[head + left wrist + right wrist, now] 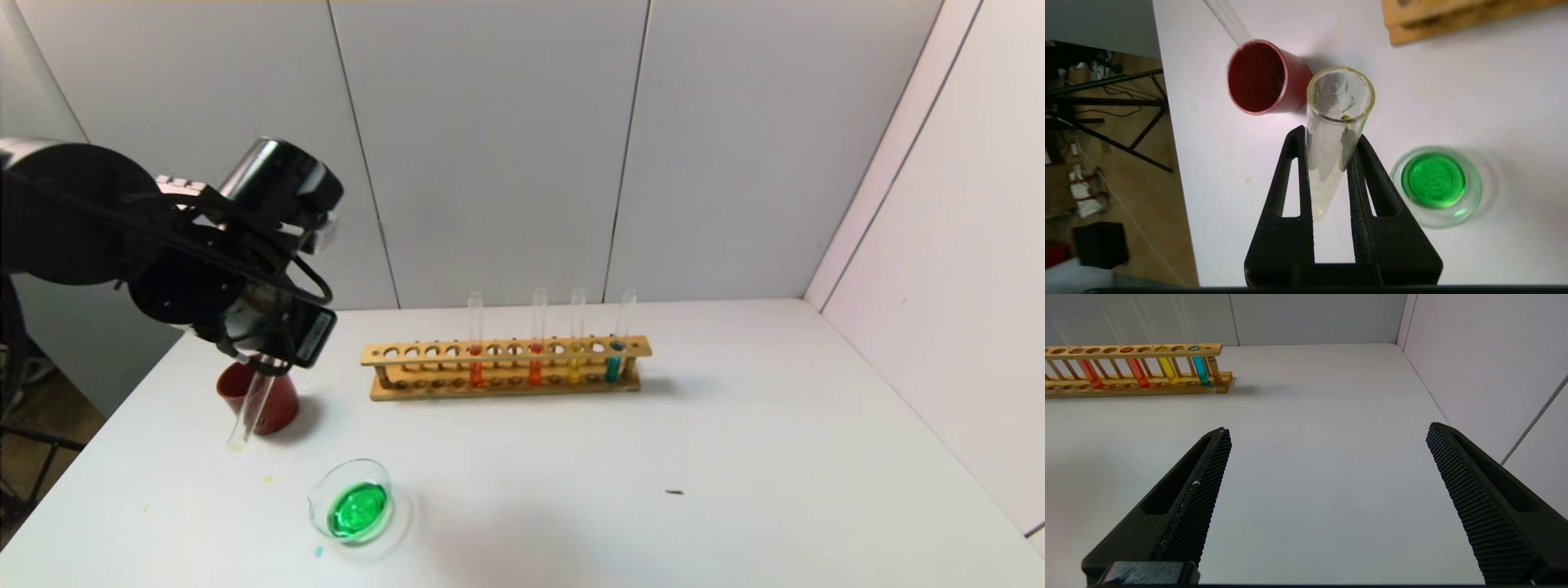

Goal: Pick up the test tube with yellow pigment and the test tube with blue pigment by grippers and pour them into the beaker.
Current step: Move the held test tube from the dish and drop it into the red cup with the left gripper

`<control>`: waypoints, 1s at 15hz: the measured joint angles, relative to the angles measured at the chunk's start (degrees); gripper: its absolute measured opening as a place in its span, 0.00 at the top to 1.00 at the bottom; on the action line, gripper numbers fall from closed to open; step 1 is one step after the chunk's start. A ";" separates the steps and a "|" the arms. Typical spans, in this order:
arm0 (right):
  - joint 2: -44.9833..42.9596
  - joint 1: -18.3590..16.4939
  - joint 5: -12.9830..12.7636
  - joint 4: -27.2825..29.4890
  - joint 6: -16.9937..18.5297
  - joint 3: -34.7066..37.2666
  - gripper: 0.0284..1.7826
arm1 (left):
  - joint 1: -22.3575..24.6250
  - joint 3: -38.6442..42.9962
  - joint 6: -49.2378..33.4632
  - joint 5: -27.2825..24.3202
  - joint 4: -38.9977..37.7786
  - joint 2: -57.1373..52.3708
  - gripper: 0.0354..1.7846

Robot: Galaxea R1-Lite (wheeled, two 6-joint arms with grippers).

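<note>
L arm is reaching in from 9 o'clock of the head view, raised above the table (735,457), wrist angled down. L gripper (1329,141) is clamping an empty tube (1337,134), fingers (1300,163) pressing both sides of the glass near its mid-length. Tube is tilting, mouth pointing up, with only a faint yellow trace showing at the rim. It's hanging in front of the red cup (260,396), at about 11 o'clock from the beaker (357,510); can't tell if it's touching the cup. A second clear tube (1229,20) is leaning in the cup.

Beaker is sitting at 7 o'clock on the table, holding green liquid, well apart from the rack (506,367). A few small drops are spotting the table near it.

Rack is standing at centre, toward 12 o'clock. L to R it's holding two orange-red tubes (476,339), then the yellow tube (575,335), then the blue tube (619,335) at its R end, all upright.

R gripper (1329,457) is showing only in its wrist view, raised over bare table, jaws spread wide, gripping nothing. Rack is lying ahead of it, off to one side.
</note>
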 joint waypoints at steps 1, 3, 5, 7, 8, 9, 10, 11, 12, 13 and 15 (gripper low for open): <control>0.00 0.00 0.00 0.00 0.00 0.00 0.02 | 1.93 0.13 -0.46 -0.28 -2.26 -0.79 0.85; 0.00 0.00 0.02 0.00 0.00 0.00 0.02 | 5.77 0.20 -0.48 -0.78 -5.95 -1.74 0.85; 0.00 0.00 0.00 0.00 0.00 0.00 0.02 | 9.31 -0.15 -0.37 -1.35 -10.20 -1.33 0.85; 0.00 0.00 0.02 0.00 0.00 0.00 0.02 | 12.87 -0.41 -0.22 -1.94 -15.66 0.33 0.85; 0.00 0.00 0.02 0.00 0.00 0.00 0.02 | 14.14 -0.48 -0.26 -2.56 -17.46 1.13 0.85; 0.00 0.00 0.00 0.00 0.00 0.00 0.02 | 15.30 -0.48 -0.33 -2.97 -19.25 2.15 0.85; 0.00 0.00 0.02 0.00 0.00 0.00 0.02 | 16.35 -0.48 -0.26 -3.12 -20.85 3.12 0.85; 0.00 0.00 0.02 0.00 0.00 0.00 0.02 | 17.37 -0.50 -0.15 -3.28 -22.41 4.16 0.85; 0.00 -0.02 0.02 0.00 0.02 0.00 0.02 | 18.43 -0.52 0.20 -3.62 -24.02 5.32 0.85; 0.00 0.00 0.00 0.00 0.02 0.00 0.02 | 19.24 -0.50 0.46 -3.75 -25.03 6.45 0.85; 0.00 0.02 0.02 0.00 0.02 0.00 0.02 | 20.18 -0.28 0.46 -3.94 -27.21 8.63 0.85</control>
